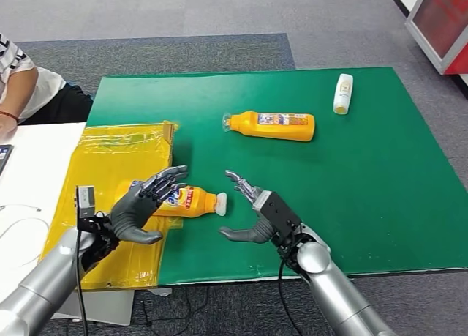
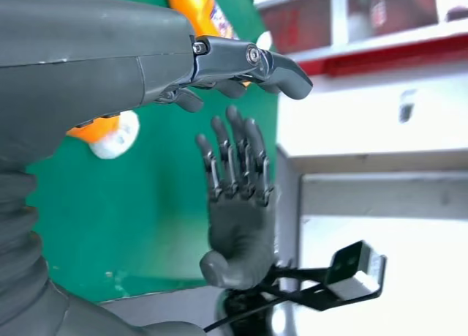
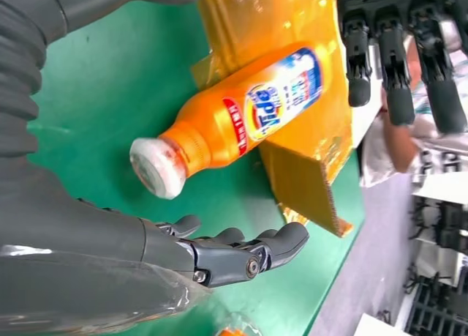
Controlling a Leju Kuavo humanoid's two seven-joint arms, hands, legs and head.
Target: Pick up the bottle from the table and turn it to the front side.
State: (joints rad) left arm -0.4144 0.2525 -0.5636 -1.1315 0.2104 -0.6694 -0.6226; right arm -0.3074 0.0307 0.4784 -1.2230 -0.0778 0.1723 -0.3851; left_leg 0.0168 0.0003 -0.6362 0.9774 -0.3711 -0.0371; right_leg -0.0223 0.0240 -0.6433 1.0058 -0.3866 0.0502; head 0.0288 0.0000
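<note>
Head view shows the left hand [image 1: 145,204] and right hand [image 1: 259,213] raised, palms facing, fingers spread wide and holding nothing. Between them lies the orange plastic bottle [image 1: 190,201], glossy, on its side, white cap rightward, body partly over yellow film-wrapped cardboard [image 1: 124,157] on the green mat [image 1: 358,197].

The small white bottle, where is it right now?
In the head view the small white bottle lies near the far right of the green mat, right of the far orange bottle.
</note>
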